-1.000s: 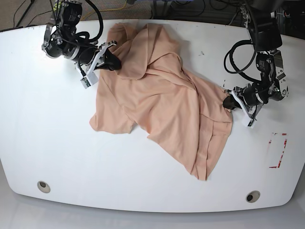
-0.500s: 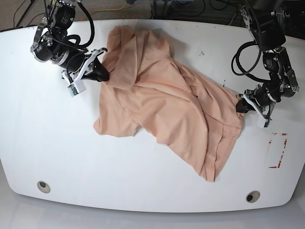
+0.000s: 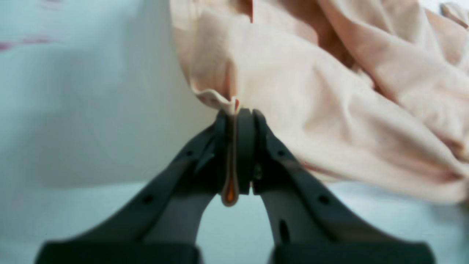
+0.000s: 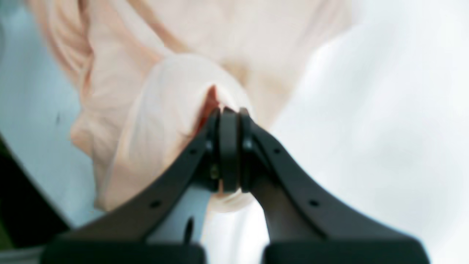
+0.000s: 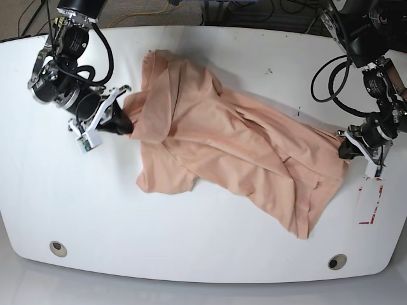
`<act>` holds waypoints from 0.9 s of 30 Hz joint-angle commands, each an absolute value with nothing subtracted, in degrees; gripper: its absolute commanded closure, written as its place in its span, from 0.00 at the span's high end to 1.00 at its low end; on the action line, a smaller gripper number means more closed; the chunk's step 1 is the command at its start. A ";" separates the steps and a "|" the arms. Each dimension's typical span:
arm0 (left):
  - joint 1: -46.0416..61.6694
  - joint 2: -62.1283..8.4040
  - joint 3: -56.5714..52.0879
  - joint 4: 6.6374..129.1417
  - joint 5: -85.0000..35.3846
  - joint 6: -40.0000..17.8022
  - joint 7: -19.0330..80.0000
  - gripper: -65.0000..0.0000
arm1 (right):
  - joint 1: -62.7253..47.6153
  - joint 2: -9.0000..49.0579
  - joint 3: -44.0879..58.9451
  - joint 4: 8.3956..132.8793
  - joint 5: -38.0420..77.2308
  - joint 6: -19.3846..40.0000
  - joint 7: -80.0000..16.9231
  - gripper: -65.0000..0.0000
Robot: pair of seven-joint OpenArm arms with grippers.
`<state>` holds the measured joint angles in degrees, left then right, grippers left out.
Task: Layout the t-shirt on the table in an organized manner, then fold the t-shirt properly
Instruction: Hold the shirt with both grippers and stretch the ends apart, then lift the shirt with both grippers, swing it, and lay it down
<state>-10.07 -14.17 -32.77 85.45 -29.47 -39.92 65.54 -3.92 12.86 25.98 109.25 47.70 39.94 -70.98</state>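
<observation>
Pinching t-shirt [image 5: 222,143] edges, both grippers clenched, print hidden, wrist views blurry, maybe hem.

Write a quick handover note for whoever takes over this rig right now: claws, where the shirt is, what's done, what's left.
Left claw: shut on the t-shirt, pinching its edge on the side by the red-marked rectangle.
Right claw: shut on the t-shirt at the opposite edge.
T-shirt: on the table, stretched between both claws, still wrinkled and bunched.
Done: both edges gripped.
Left: flatten it out, then fold.
</observation>
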 commanded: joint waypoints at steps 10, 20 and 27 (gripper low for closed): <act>-17.45 -15.08 -32.57 90.68 -30.55 -40.00 66.86 0.00 | 12.44 18.51 29.76 94.29 50.77 40.00 -70.02 0.00; -28.26 -14.99 -32.66 95.08 -30.46 -40.00 74.77 0.00 | 24.66 24.31 29.67 84.79 50.68 40.00 -69.93 0.00; -36.70 -14.81 -29.93 95.16 -30.20 -40.00 76.00 0.00 | 35.47 27.74 28.97 77.32 50.68 40.00 -70.11 0.00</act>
